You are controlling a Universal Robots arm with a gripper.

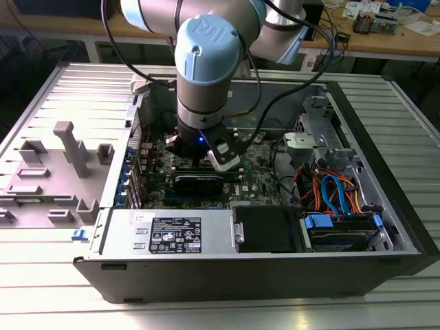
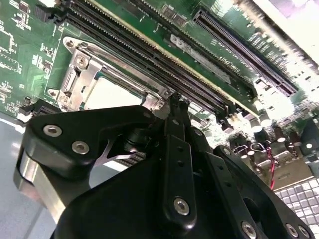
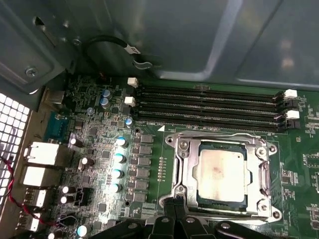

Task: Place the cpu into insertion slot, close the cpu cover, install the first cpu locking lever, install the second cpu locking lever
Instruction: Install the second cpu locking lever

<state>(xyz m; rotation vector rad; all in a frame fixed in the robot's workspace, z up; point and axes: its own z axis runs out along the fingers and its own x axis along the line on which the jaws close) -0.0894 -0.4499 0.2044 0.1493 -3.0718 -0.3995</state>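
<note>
Cpu (image 3: 220,172) sits seated in its socket beside the memory slots (image 3: 209,107), with the cpu cover (image 3: 182,169) down around it, so we judge our end effector (image 3: 174,211), fingers together at the cover's edge, is there for the levers.

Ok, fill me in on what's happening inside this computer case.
The robot arm reaches into the open grey computer case, its black gripper down at the edge of the socket on the green motherboard. The cpu, a small square chip with a silvery-tan top, already sits in the socket, and the cpu cover, a thin silvery metal frame, lies closed around it.
</note>
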